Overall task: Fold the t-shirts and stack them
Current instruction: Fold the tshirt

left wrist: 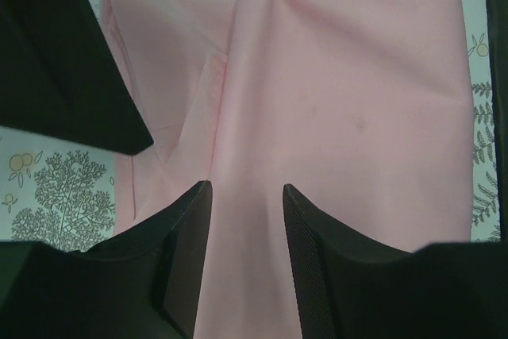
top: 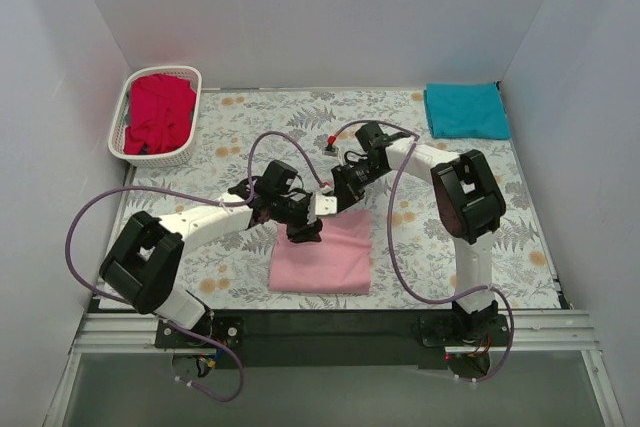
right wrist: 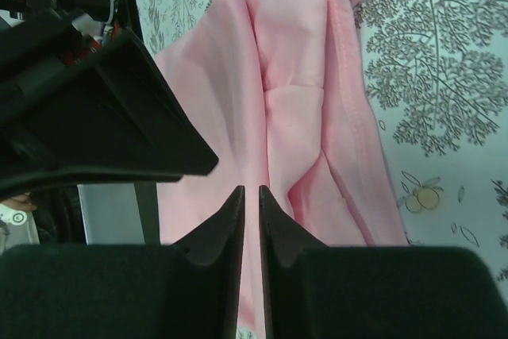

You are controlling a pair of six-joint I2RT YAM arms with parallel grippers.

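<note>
The light pink t-shirt [top: 322,255] lies folded at the middle front of the table. Both grippers meet at its far edge. My left gripper [top: 303,230] is closing above the pink shirt [left wrist: 333,101]; its jaws stand a little apart and hold nothing. My right gripper [top: 335,202] is nearly shut and empty above the same shirt [right wrist: 294,53]. The teal t-shirt [top: 465,110] lies folded at the far right corner. The red t-shirt [top: 160,112] is heaped in the basket.
The white lattice basket [top: 125,117] stands at the far left corner. The flower-patterned table cover [top: 260,117] ends at white walls on three sides. The two wrists nearly touch above the shirt.
</note>
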